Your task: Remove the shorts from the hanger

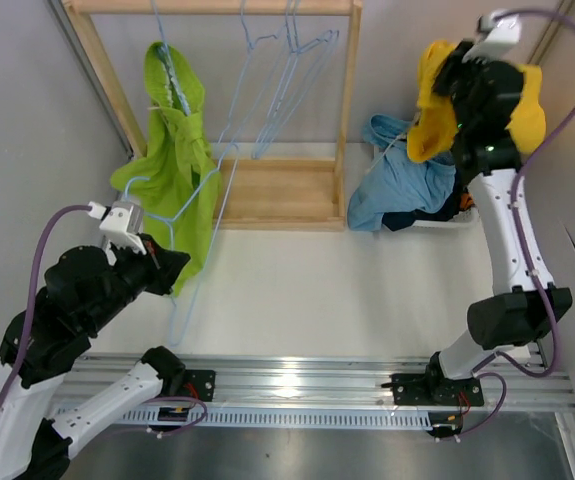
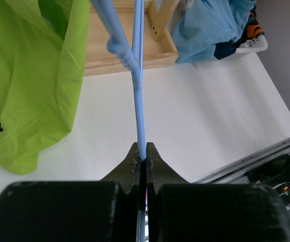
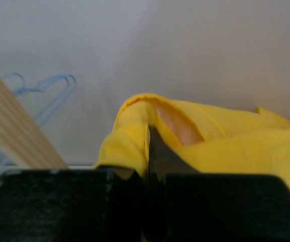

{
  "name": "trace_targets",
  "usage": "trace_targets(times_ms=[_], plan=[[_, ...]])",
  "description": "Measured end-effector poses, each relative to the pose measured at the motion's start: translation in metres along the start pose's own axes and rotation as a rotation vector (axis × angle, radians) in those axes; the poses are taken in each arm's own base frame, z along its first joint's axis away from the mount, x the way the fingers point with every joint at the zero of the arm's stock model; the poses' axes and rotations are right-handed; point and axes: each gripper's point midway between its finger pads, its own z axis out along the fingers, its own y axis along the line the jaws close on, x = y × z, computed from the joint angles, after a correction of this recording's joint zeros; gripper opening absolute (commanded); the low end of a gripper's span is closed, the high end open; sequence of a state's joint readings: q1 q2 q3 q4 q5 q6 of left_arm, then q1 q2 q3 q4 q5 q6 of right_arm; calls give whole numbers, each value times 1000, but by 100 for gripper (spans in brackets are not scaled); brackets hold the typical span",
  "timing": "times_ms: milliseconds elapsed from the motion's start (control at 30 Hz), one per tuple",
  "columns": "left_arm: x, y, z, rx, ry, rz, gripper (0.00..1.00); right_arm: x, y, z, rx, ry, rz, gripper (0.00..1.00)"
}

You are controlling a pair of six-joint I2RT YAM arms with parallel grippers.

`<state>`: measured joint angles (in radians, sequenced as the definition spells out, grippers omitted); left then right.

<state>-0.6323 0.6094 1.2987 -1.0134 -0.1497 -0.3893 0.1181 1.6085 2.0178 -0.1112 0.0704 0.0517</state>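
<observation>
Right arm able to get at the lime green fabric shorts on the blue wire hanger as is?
Probably not. The right gripper is shut on the yellow fabric shorts, raised at the far right; the lime green shorts hang far left, beside the left gripper.

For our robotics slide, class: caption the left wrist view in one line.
Left gripper shut on a blue hanger, green shorts hanging beside it.

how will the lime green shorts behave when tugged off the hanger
Probably floppy: the lime green shorts hang in loose folds. Likely light, since a thin blue hanger carries them. They should stretch and trail, not hold shape.
</observation>
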Motion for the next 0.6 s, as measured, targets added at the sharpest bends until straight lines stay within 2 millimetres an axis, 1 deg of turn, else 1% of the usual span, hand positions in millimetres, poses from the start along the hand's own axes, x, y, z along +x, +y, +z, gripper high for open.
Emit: trace_targets(times_ms=[33, 67, 100, 133, 167, 200, 233, 267, 300, 333, 400, 433, 467, 533, 600], plan=[[0, 1, 3, -8, 3, 3, 0, 44, -4, 3, 6, 78, -1, 0], [1, 2, 6, -17, 6, 7, 0, 87, -7, 0, 11, 148, 2, 0], [2, 3, 9, -28, 13, 10, 0, 135, -12, -8, 19, 238, 8, 0], [2, 5, 14, -44, 21, 13, 0, 188, -17, -21, 28, 333, 18, 0], [1, 6, 17, -53, 23, 14, 0, 223, -20, -35, 34, 405, 26, 0], [-1, 7, 22, -70, 24, 17, 0, 261, -24, -55, 41, 485, 37, 6], [-2, 8, 28, -86, 28, 20, 0, 294, -28, -77, 55, 561, 47, 22], [-2, 10, 34, -104, 31, 24, 0, 315, -31, -95, 68, 617, 57, 56], [-3, 13, 40, -129, 39, 32, 0, 335, -34, -115, 89, 675, 79, 99], [-3, 16, 48, -156, 45, 40, 0, 350, -38, -135, 115, 731, 88, 100], [-3, 21, 60, -200, 65, 59, 0, 343, -40, -143, 141, 728, 108, 99], [-5, 22, 68, -219, 74, 70, 0, 338, -41, -145, 155, 722, 120, 100], [-8, 24, 76, -240, 83, 82, 0, 329, -41, -146, 169, 702, 137, 99], [-20, 23, 90, -264, 85, 94, 0, 309, -39, -151, 184, 659, 166, 99], [-36, 23, 106, -285, 74, 98, 0, 291, -37, -165, 193, 623, 185, 99]])
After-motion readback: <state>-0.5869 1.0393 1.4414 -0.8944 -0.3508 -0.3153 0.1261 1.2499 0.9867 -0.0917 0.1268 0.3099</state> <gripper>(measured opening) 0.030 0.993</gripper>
